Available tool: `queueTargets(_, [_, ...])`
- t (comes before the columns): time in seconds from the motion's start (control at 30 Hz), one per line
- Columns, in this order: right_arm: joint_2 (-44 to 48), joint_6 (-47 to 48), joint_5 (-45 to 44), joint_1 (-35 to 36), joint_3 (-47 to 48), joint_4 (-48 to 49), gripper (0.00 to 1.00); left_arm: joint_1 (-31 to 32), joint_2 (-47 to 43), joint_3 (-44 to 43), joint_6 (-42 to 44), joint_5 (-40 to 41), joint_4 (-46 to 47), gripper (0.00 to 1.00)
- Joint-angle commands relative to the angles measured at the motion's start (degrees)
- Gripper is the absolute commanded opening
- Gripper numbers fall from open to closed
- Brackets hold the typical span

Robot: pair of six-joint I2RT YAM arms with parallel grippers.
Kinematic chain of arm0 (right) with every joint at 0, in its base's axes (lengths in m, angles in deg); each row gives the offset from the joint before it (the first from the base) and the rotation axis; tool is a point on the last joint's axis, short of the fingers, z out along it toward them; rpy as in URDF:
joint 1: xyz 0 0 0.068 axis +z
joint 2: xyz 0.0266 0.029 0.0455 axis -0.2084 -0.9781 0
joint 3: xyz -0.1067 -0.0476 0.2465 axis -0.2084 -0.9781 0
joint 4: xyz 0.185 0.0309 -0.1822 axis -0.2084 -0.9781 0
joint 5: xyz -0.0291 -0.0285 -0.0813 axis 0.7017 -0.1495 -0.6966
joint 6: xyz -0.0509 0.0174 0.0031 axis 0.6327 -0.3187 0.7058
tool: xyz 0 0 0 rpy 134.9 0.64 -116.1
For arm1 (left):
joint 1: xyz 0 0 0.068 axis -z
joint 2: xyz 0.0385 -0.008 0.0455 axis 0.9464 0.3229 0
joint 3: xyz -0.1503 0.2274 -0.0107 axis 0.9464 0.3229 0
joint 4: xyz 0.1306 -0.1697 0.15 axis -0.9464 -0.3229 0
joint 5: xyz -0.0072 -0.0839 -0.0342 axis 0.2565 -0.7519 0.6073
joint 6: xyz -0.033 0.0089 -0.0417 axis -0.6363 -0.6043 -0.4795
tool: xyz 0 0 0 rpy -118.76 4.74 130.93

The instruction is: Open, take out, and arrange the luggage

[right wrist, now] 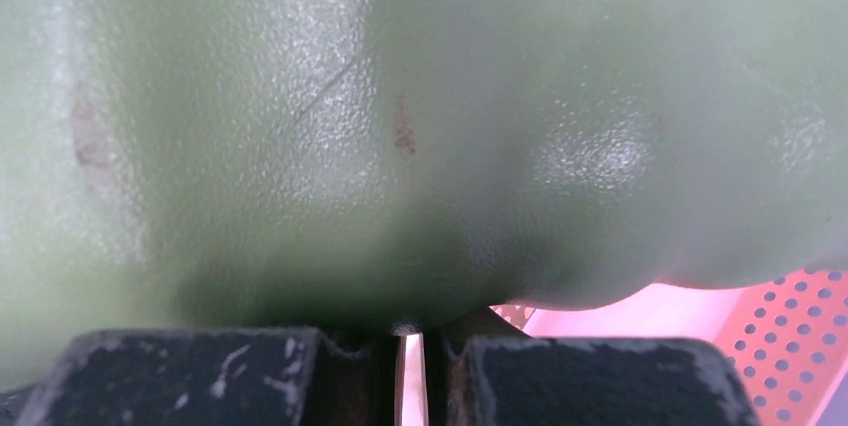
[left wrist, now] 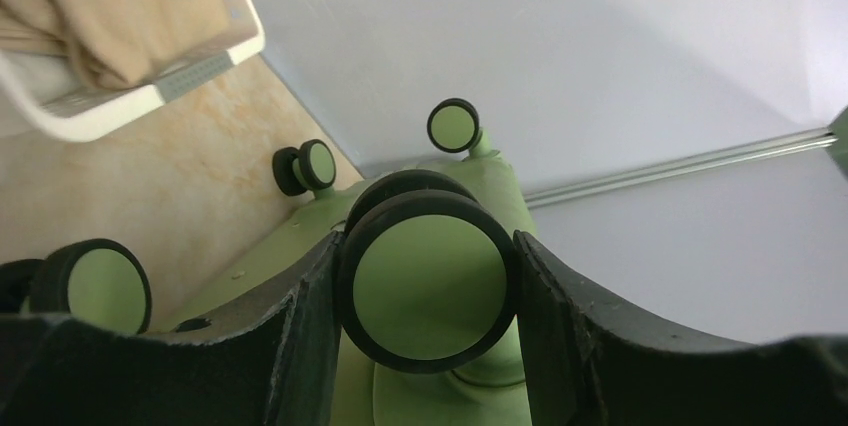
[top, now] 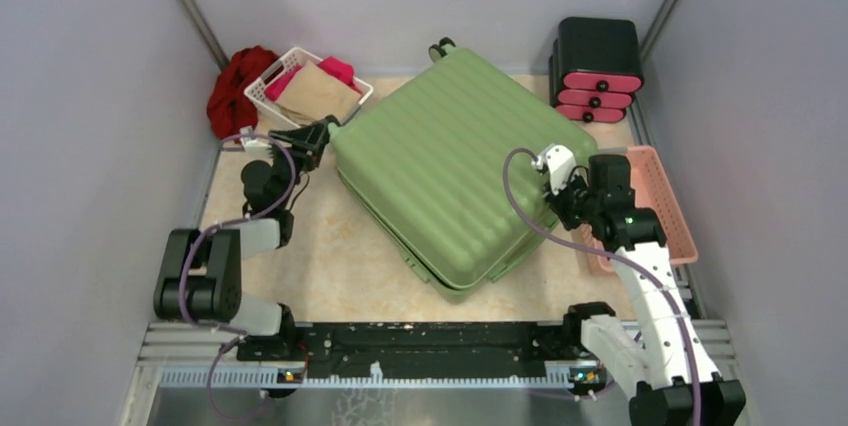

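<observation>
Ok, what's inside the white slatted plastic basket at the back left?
A folded tan cloth lies on top in the white basket, with a bright pink item showing behind it. Whatever sits beneath the cloth is covered.

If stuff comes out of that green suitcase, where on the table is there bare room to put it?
Biggest bare patch: tabletop between the luggage, the left arm and the base rail. A thin strip runs between luggage and drawer box. Crowded: back left by white basket and left gripper; right side by pink basket and right gripper.
</observation>
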State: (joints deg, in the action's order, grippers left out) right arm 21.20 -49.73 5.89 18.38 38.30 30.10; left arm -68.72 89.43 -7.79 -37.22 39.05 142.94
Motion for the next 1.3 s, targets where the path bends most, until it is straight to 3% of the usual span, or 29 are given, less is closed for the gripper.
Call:
queueTargets(0.0, [-4.6,-2.9,7.7,0.4,3.4,14.4,0.06,2.7,-14.8,5.6,8.8,-7.9,-3.2,0.00])
queueTargets(0.2, [-8.7,-7.1,12.6,0.4,4.9,19.3,0.06,2.7,-36.0,11.0,16.4,0.4,-26.2,0.00])
queueTargets(0.37, [-13.2,-13.4,18.5,0.5,6.4,25.9,0.06,2.7,-47.5,12.5,18.0,3.6,-40.5,0.00])
queueTargets(0.67, [-27.7,-21.2,23.4,2.4,17.5,33.6,0.05,2.8,-56.1,13.9,18.4,0.6,-53.0,0.00])
queueTargets(0.9, [-32.8,-16.7,22.7,1.9,25.4,26.7,0.07,2.8,-58.4,13.6,19.7,-0.6,-57.7,0.07])
queueTargets(1.17, [-18.6,1.8,19.2,-4.9,25.2,6.3,0.38,2.8,-60.1,9.7,27.5,0.4,-66.0,0.38])
queueTargets(1.27, [-12.5,8.9,23.7,-4.8,24.7,-1.7,0.51,2.8,-61.0,7.7,31.2,0.0,-69.2,0.50])
